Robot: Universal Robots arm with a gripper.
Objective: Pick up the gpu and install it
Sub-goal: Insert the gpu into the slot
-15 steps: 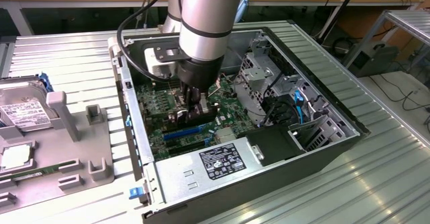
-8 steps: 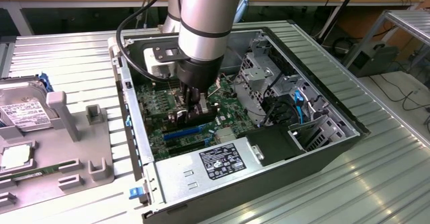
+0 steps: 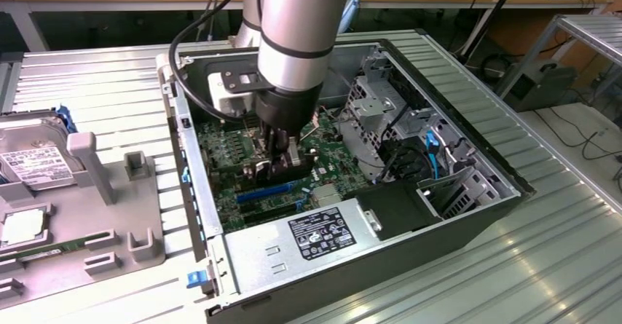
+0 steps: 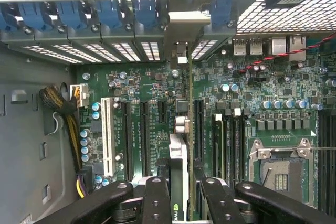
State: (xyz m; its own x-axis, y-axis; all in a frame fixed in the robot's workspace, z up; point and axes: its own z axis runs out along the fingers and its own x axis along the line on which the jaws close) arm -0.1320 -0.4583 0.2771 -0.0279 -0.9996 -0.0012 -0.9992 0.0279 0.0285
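Since the gpu [image 4: 180, 148], a small flat green card with a black cooler and a silver end bracket, stands on edge between the fingers, the picking-up part looks done. The claw [image 4: 182, 182] is clenched on the card's two faces, deep inside the open black computer case [image 3: 476, 207]. The card sits over the expansion slots of the green motherboard [image 4: 149, 85], with its bracket [image 4: 181, 24] up against the case's perforated rear wall. Whether its edge connector is pushed home I cannot tell; with the claw gripping it, I judge the install unfinished. Outside the case, on the ribbed metal desk [image 3: 554, 266], a grey parts tray [image 3: 107, 215] carries a silver hard drive [image 3: 34, 164]
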